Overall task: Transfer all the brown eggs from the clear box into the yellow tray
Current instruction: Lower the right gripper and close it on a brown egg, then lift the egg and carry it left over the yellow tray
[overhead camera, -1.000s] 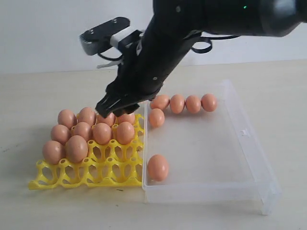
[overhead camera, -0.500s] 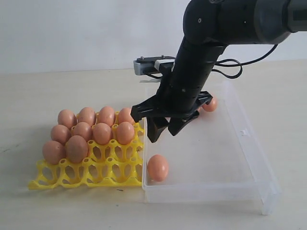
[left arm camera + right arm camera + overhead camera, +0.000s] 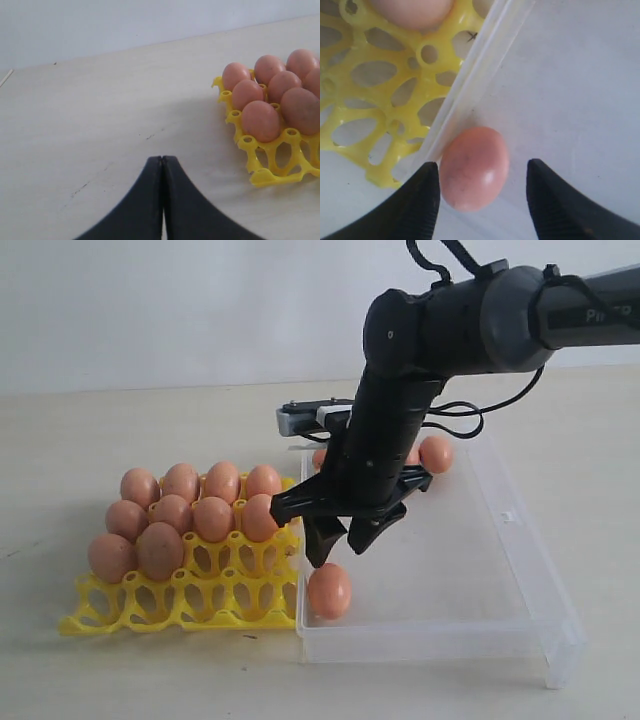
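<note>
The yellow tray (image 3: 230,600) lies left of the clear box (image 3: 520,570) and holds several brown eggs (image 3: 160,548) in its far rows. One brown egg (image 3: 329,590) sits in the box's near-left corner against the wall. My right gripper (image 3: 340,543) hangs open just above it. In the right wrist view that egg (image 3: 475,167) lies between the spread fingers (image 3: 427,185) of the right gripper (image 3: 481,165), untouched. Another egg (image 3: 435,453) rests by the box's far wall; others there are hidden by the arm. My left gripper (image 3: 162,159) is shut over bare table beside the tray (image 3: 272,172).
The tray's nearest row of cups (image 3: 200,585) stands empty. The box's left wall (image 3: 470,85) runs right beside the tray edge and close to one finger. The box floor (image 3: 450,560) to the right of the corner egg is bare.
My right arm has swung from over the tray's far row into the box and come down over the corner egg, jaws open throughout. The eggs in the tray have not moved.
</note>
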Tool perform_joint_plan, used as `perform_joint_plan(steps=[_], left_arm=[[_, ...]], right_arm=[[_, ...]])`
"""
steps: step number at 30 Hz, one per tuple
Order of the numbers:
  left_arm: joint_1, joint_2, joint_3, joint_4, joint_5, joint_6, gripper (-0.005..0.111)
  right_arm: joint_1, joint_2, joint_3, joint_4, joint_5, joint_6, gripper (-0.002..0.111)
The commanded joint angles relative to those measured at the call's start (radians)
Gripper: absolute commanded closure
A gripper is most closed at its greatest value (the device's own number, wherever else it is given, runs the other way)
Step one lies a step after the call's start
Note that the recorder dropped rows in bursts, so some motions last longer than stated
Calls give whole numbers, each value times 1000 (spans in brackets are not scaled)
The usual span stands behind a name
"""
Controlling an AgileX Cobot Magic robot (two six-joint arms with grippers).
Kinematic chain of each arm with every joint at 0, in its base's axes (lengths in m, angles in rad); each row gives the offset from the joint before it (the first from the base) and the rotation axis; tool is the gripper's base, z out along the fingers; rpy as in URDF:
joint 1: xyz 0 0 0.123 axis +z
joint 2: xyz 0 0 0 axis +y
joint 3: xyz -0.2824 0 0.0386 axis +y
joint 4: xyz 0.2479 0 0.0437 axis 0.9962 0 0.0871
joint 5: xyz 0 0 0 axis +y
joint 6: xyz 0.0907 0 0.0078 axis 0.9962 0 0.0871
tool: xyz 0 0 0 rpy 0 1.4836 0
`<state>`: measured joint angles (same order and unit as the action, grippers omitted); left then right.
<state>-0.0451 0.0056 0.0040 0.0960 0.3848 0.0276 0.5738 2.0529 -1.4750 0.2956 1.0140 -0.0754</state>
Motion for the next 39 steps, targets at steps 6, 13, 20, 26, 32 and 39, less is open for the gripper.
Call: perform_joint_plan(steps=[6, 13, 20, 26, 32, 39], left_arm=[[-5, -6, -4, -1, -6, -5, 107], [-5, -6, -4, -1, -6, -5, 107], [-5, -6, -4, -1, -6, -5, 107], [-5, -6, -4, -1, -6, -5, 107], [-5, -6, -4, -1, -6, -5, 107], [-5, -6, -4, -1, -6, -5, 107]], right_arm=[[-4, 27, 5, 45, -40, -3, 57], [-4, 41, 29, 45, -47, -3, 57], [-4, 41, 130, 45, -122, -3, 57], [-4, 39, 151, 90, -142, -27, 57], [-4, 37, 151, 90, -157, -29, 57], [-4, 37, 151, 90, -190, -74, 67]])
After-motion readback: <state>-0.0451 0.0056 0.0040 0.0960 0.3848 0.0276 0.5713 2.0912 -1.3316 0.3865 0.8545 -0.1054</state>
